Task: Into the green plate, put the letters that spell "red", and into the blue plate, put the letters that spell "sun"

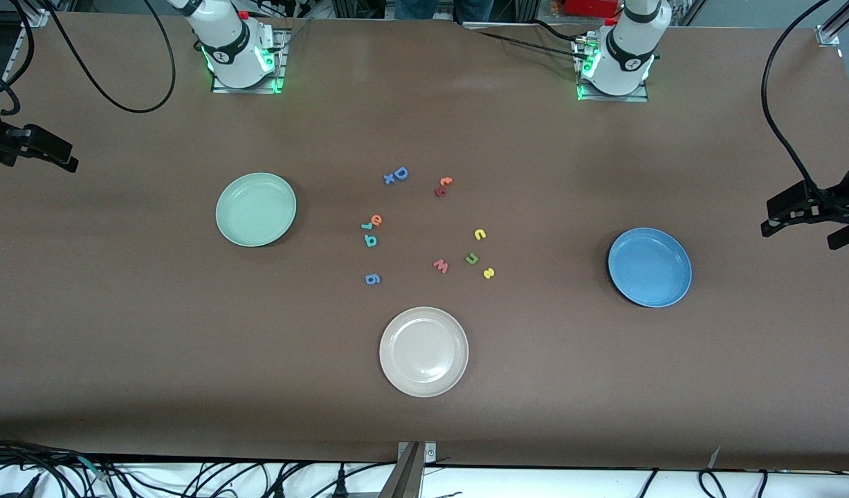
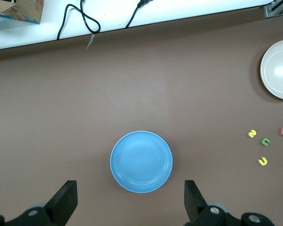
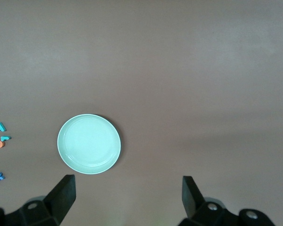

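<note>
The green plate [image 1: 256, 209] lies toward the right arm's end of the table, the blue plate [image 1: 650, 267] toward the left arm's end. Between them lie the orange "e" [image 1: 376, 220], teal "r" [image 1: 366, 225] and teal "d" [image 1: 370, 240], and nearer the blue plate the yellow "u" [image 1: 479, 234], green "n" [image 1: 472, 259] and yellow "s" [image 1: 488, 273]. My left gripper [image 2: 130, 197] hangs open and empty high beside the blue plate [image 2: 141, 161]. My right gripper [image 3: 127, 186] hangs open and empty high beside the green plate [image 3: 89, 143].
A beige-white plate [image 1: 423, 351] sits nearer the front camera than the letters. Other loose letters: a blue "D" [image 1: 400, 173] with a small blue "x" [image 1: 389, 179], a red-orange pair [image 1: 443, 187], a pink "w" [image 1: 441, 265], a blue "g" [image 1: 372, 279].
</note>
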`<state>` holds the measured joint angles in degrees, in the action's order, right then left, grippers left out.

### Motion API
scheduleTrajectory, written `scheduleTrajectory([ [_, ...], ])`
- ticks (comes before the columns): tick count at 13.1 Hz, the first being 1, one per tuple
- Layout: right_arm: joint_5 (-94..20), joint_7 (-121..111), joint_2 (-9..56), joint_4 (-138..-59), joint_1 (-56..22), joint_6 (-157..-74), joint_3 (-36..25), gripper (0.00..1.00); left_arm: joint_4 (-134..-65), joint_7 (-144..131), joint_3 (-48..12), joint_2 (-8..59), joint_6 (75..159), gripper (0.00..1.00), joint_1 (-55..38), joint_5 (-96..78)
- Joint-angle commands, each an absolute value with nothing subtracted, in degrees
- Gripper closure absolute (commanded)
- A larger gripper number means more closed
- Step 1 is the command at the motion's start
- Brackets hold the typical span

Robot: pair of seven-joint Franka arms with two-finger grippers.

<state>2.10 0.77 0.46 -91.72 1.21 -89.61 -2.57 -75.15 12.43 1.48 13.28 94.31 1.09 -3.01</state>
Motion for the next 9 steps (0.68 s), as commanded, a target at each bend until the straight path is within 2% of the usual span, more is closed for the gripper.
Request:
scheduleTrajectory([
  [1,1.1,0.7,-0.4,-92.4,0.9,-89.3,-3.0,0.0,-73.2,12.0,1.5,14.1,93.6,0.0,0.8,-1.6],
  [9,1.5,0.2,-0.4,-92.4,0.9,-89.3,-2.9,0.0,-73.1,12.0,0.6,13.9,93.5,0.0,0.5,-1.7],
])
